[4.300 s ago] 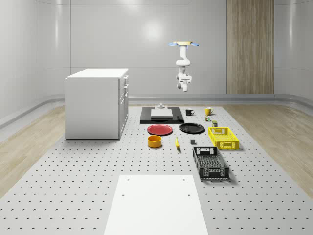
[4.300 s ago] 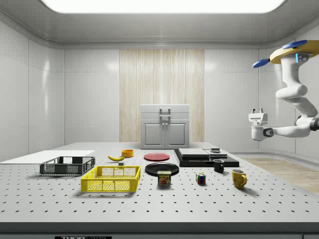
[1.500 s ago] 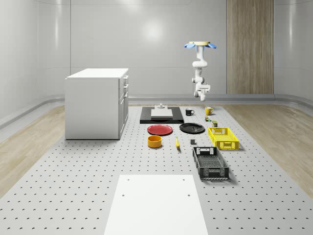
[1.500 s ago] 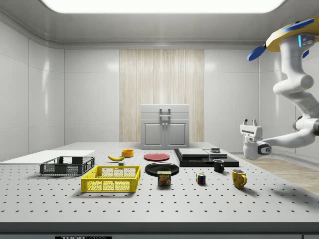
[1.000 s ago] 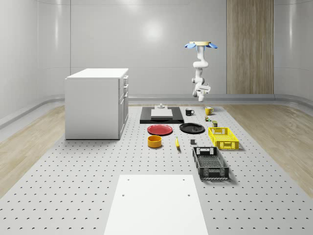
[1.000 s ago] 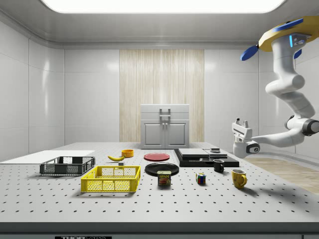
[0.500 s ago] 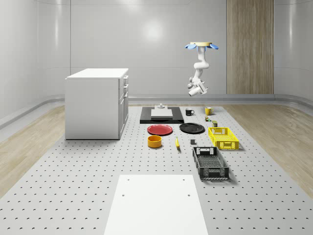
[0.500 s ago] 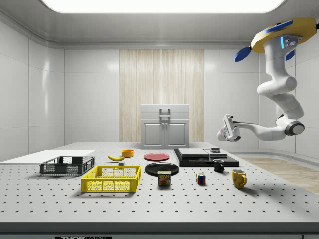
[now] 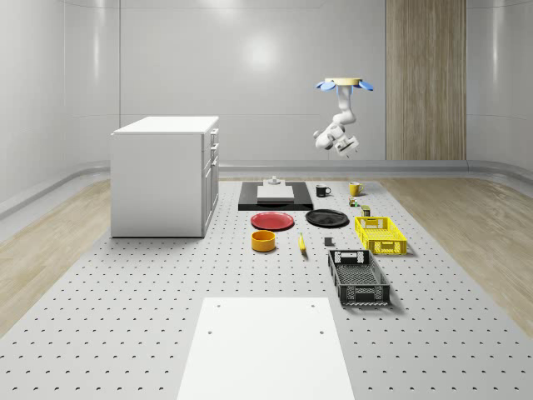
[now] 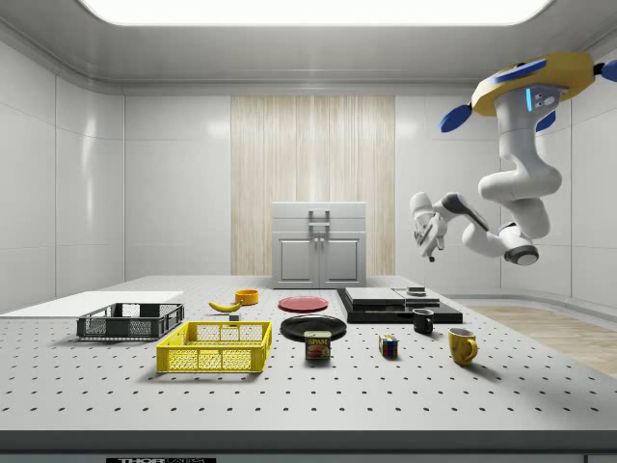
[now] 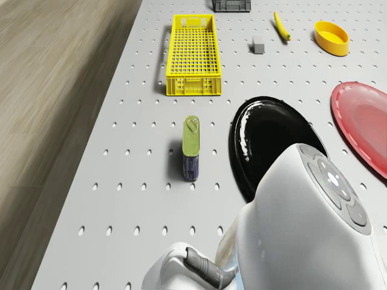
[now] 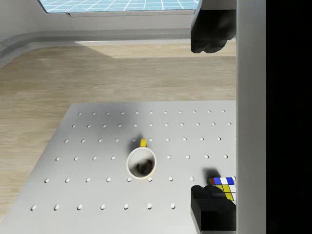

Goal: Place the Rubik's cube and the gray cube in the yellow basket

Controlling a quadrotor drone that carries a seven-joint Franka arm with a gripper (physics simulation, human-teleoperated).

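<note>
On the table, the Rubik's cube [image 10: 388, 345] sits well below the hovering drone's [image 10: 525, 85] seemingly open gripper [image 10: 425, 234].

Side view: can [image 10: 318, 346] between basket [image 10: 214, 347] and Rubik's cube [image 10: 388, 346], mug [image 10: 463, 345] apparently further right

The drone [image 9: 343, 83] hovers above the table's [image 9: 125, 317] far end, apparently over the yellow mug [image 9: 355, 188].

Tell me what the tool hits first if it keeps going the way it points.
Probably the bare table between the yellow mug and the Rubik's cube; the tool hangs high above, so depth is uncertain.
</note>
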